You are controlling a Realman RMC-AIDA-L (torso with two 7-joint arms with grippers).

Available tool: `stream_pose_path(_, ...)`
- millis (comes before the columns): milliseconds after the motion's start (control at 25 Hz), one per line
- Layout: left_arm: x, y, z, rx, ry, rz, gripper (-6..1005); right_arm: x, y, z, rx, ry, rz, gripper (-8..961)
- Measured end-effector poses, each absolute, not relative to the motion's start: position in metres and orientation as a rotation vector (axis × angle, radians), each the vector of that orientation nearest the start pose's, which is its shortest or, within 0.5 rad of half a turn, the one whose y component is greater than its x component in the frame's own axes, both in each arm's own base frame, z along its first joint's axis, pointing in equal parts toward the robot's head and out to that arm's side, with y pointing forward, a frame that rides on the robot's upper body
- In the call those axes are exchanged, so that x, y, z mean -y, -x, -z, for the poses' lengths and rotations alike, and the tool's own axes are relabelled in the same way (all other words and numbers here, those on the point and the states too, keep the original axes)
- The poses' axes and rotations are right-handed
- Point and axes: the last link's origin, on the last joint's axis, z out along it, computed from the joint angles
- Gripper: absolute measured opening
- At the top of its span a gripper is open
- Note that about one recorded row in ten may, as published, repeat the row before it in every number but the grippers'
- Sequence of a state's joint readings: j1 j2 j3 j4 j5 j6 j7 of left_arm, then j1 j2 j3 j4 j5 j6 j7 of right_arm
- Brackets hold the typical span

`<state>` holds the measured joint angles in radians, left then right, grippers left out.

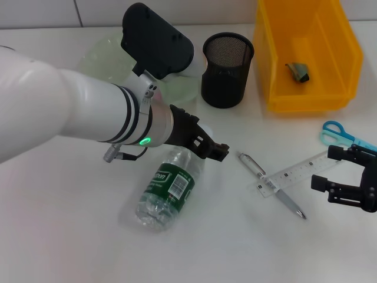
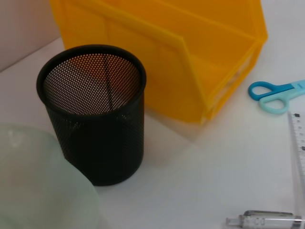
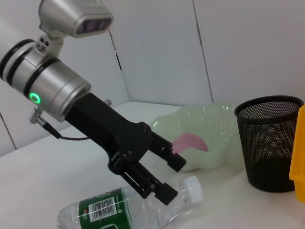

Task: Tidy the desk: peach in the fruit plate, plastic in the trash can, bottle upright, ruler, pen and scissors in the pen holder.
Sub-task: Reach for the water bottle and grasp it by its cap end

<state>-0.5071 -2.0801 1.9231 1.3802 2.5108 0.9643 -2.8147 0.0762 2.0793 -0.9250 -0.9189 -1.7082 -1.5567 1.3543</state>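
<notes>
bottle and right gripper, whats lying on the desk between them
The pen and the clear ruler, crossing each other, lie between the bottle and the right gripper; the head view shows it.

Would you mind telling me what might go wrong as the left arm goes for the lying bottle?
The left gripper is open over the neck of the bottle, which lies flat and could roll or slip from a pinch near the cap. Swinging it upright might knock the nearby pen.

Black mesh pen holder [image 2: 93, 114] stands beside the yellow bin [image 2: 181, 57] — scissors [image 2: 276, 95] nearby.
</notes>
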Motion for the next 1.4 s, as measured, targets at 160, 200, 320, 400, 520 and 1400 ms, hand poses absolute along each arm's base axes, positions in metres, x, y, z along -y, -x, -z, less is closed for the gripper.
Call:
stream_pose_path(160, -0.339, 0.134, 0.099, 0.682, 2.601, -0.157, 829, -0.237, -0.323, -0.028, -0.71, 2.526, -0.69, 842)
stream_pose_path(200, -0.34, 0.135, 0.099, 0.683, 2.599, -0.159, 827, -0.237, -0.323, -0.028, -0.709, 2.527, -0.69, 842)
stream_pose_path(320, -0.343, 0.137, 0.101, 0.685, 2.588, -0.154, 822, -0.237, -0.323, -0.028, -0.708, 2.529, -0.688, 842)
stream_pose_path(400, -0.345, 0.139, 0.102, 0.686, 2.583, -0.153, 819, -0.237, -0.322, -0.027, -0.709, 2.531, -0.687, 842)
stream_pose_path(520, -0.349, 0.142, 0.104, 0.69, 2.578, -0.172, 814, -0.238, -0.322, -0.027, -0.709, 2.531, -0.686, 842)
stream_pose_path(1400, -0.352, 0.145, 0.116, 0.678, 2.605, -0.22, 722, -0.239, -0.324, -0.023, -0.734, 2.538, -0.688, 841)
